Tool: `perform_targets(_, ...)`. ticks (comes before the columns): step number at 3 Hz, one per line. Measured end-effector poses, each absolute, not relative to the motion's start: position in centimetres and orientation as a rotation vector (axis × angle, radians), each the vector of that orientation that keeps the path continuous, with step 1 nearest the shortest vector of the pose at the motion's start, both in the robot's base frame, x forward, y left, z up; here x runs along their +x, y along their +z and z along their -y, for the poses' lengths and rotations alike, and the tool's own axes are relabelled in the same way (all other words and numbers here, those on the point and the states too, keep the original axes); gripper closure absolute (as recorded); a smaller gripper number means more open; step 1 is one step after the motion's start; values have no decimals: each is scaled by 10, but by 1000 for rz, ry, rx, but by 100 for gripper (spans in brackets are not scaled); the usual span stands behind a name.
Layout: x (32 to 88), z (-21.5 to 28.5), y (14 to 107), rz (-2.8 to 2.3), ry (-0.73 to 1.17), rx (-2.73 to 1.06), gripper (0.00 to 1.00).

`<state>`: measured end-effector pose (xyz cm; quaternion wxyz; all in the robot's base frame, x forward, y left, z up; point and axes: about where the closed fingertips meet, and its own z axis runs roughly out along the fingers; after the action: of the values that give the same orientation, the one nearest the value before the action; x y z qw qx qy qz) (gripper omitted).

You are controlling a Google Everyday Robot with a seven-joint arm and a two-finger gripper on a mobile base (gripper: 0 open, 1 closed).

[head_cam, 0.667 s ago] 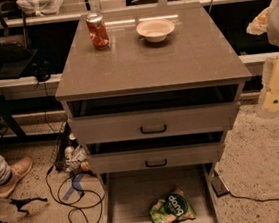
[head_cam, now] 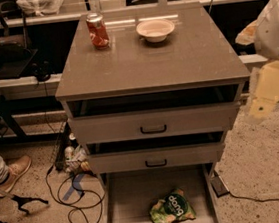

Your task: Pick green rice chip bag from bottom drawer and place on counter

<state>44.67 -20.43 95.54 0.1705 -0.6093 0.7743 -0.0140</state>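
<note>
The green rice chip bag (head_cam: 172, 209) lies on the floor of the open bottom drawer (head_cam: 124, 196), towards its front and right of the middle. The counter (head_cam: 149, 62) is the cabinet's grey-brown top. My gripper (head_cam: 269, 90) shows as a pale yellowish part under the white arm (head_cam: 276, 27) at the right edge. It hangs beside the cabinet's right side above the height of the counter, well above and to the right of the bag, and holds nothing that I can see.
A red soda can (head_cam: 97, 30) and a white bowl (head_cam: 155, 29) stand at the back of the counter. Both upper drawers (head_cam: 153, 124) are slightly pulled out. Cables and clutter (head_cam: 75, 191) lie on the floor to the left. A person's shoe (head_cam: 14, 170) is at the far left.
My arm and gripper have shifted slightly down and to the left. The bag, drawers, can and bowl have not moved.
</note>
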Motion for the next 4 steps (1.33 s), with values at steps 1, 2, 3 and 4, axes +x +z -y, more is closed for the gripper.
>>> perform_targets(1, 462, 171, 889, -2156, 147, -1748, 0)
perform_targets(2, 494, 114, 777, -2102, 344, -1730, 0)
perform_targets(3, 490, 115, 780, -2106, 344, -1740, 0)
perform_targets(4, 490, 123, 755, -2168, 287, -1739, 0)
